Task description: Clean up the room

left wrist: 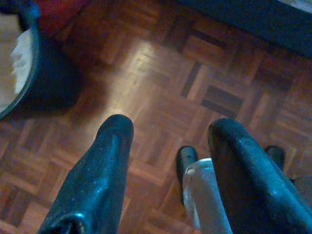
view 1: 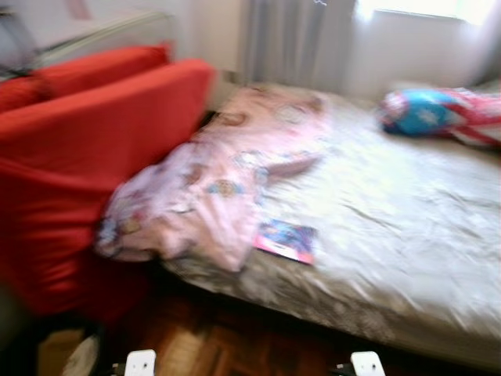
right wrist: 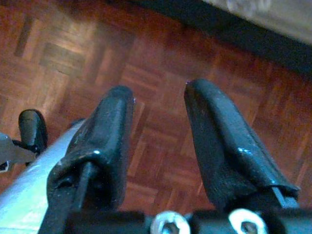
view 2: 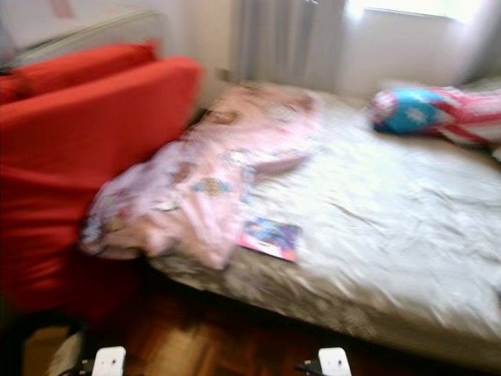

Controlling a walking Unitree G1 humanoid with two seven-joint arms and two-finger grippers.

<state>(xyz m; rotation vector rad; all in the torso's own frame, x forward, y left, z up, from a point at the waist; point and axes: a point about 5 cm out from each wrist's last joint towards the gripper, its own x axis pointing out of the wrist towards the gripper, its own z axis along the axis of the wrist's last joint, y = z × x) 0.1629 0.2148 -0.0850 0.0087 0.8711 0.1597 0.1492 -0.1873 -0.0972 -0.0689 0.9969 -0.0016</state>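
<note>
Parquet floor (left wrist: 161,97) lay nearest us, both grippers hanging idle above it — left gripper (left wrist: 168,139) and right gripper (right wrist: 156,105), each with fingers apart and holding nothing. At frame centre a crumpled pink blanket (view 1: 223,188) spilled over the bed's (view 1: 407,219) near-left edge, touching the red sofa (view 1: 78,157) at left. Just beside it lay a small colourful book (view 1: 286,239); a bright pillow (view 1: 438,113) sat upper right.

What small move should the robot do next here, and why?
Probably step closer to the bed and raise one arm toward the pink blanket, which lies crumpled and hangs over the edge. Both the left tool and right tool hang open and empty over the wooden floor.
</note>
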